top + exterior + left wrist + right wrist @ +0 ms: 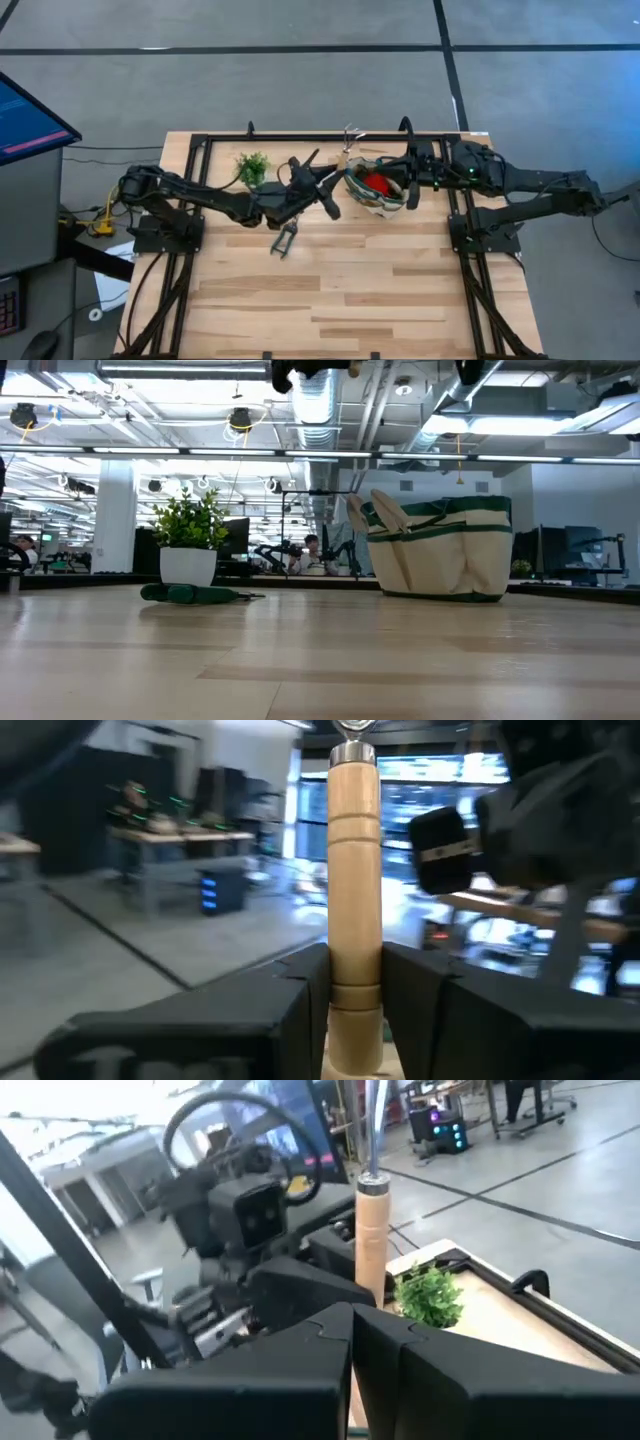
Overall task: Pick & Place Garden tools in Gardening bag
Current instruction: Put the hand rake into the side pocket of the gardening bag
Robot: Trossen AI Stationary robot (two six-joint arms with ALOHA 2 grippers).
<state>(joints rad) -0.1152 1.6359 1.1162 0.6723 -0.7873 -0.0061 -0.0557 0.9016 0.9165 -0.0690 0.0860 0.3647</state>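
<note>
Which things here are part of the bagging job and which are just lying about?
Job: wooden-handled tool clamped in the left gripper; gardening bag with a red piece inside; pruning shears on the table.
Lying about: potted plant; monitor.

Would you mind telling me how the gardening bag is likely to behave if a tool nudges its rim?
The gardening bag looks like soft fabric, so its rim would probably give rather than resist. It stands upright on a broad base, so tipping seems unlikely, though it might slide on the smooth table.
</note>
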